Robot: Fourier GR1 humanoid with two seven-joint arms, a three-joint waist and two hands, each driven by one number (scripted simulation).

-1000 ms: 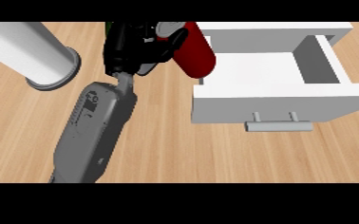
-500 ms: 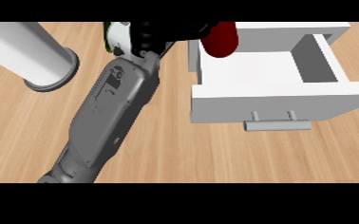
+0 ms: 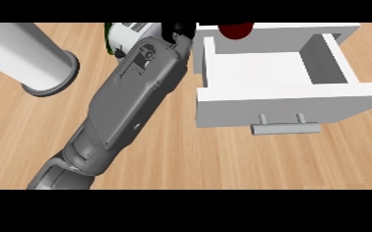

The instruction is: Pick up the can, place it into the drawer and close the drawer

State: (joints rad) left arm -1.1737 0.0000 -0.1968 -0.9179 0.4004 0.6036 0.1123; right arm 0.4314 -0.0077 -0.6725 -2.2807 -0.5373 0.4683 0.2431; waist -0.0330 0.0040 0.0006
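**Red can at the drawer's back edge**

Wooden counter (image 3: 218,162): bare plank grain, no writing legible anywhere. Grey forearm (image 3: 123,108): lies diagonally, reaching farther up than a moment ago. White drawer (image 3: 276,103): open, grey handle (image 3: 286,128) in front. White cylinder (image 3: 36,59): upper left. Hand (image 3: 178,32): only a black patch shows; grip cannot be told. Red can (image 3: 236,29): just right of the hand, over the drawer's rear wall, shifted rightward since earlier.

Dark red can (image 3: 236,30), white drawer (image 3: 276,101), grey handle (image 3: 286,128).
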